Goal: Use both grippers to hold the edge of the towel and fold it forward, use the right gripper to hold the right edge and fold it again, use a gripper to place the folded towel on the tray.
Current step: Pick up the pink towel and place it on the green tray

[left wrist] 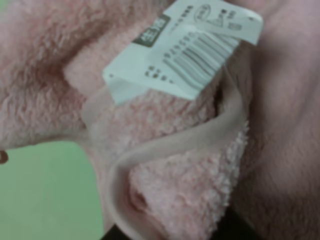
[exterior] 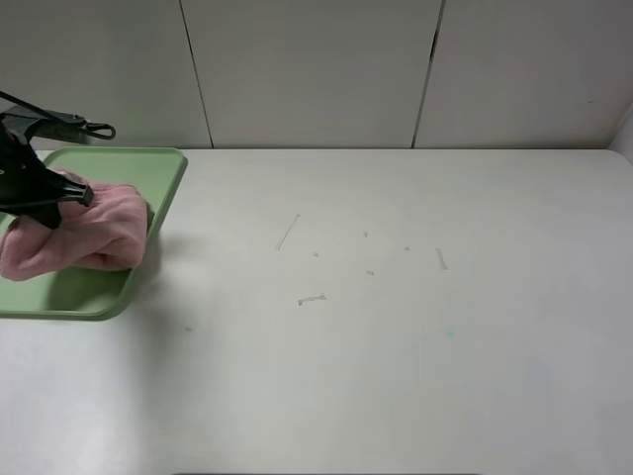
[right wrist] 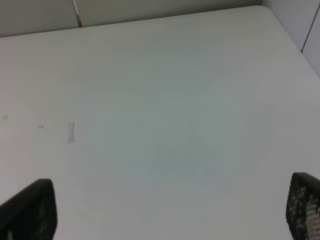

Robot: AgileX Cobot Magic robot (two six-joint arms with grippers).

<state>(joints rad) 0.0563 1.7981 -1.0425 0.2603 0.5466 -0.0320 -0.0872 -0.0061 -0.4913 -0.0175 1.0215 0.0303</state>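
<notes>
The pink towel (exterior: 94,237) is folded into a thick bundle over the light green tray (exterior: 114,163) at the table's far left. My left gripper (exterior: 74,196) comes in from the left edge and is shut on the bundle's top. In the left wrist view the towel (left wrist: 190,170) fills the picture, with its white tag (left wrist: 185,50) and a curled hem (left wrist: 180,140) facing the camera and green tray (left wrist: 45,195) below. Whether the bundle rests on the tray I cannot tell. My right gripper (right wrist: 167,210) is open over bare table, its black fingertips (right wrist: 30,210) far apart.
The white table (exterior: 396,297) carries only a few small scuff marks (exterior: 312,299) near its middle. A panelled wall runs along the back edge. The right wrist view shows the table's far right corner (right wrist: 260,10).
</notes>
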